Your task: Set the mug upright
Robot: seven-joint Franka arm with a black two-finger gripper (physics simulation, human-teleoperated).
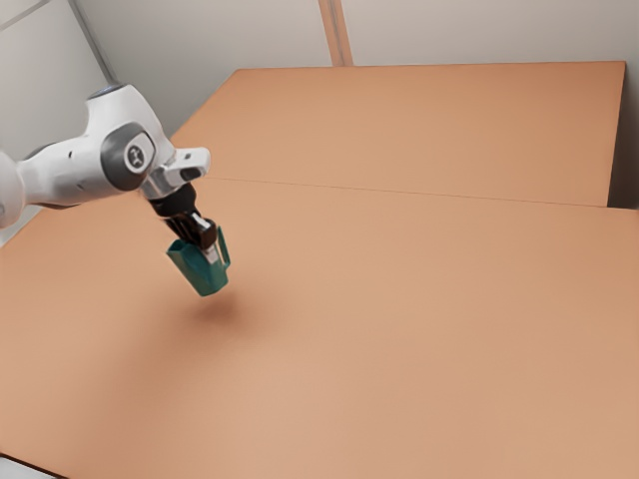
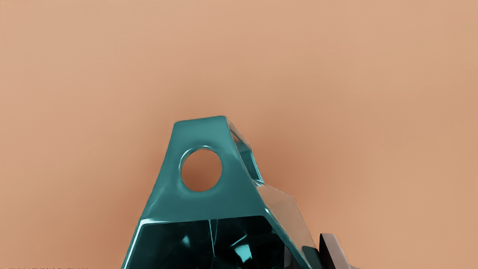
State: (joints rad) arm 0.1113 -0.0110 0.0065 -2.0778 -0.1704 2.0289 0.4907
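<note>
Because the glossy mug (image 1: 200, 274) looks stiff yet slippery, we favour its side wall, which our pincer (image 1: 211, 254) pinches above the table (image 1: 419, 329).

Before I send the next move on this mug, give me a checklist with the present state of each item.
1. Mug held by the gripper: ok, it hangs from the fingers.
2. Mug off the table: ok, its shadow falls on the tabletop below, apart from it.
3. Mug upright: not ok, it leans clearly in the exterior view.
4. Handle free of the fingers: not ok, in the exterior view a finger stands between the mug's wall and the handle.
5. Base fit to stand on: cannot tell, the underside is hidden.
6. Grip firm enough to tilt the mug: cannot tell from pictures.
</note>
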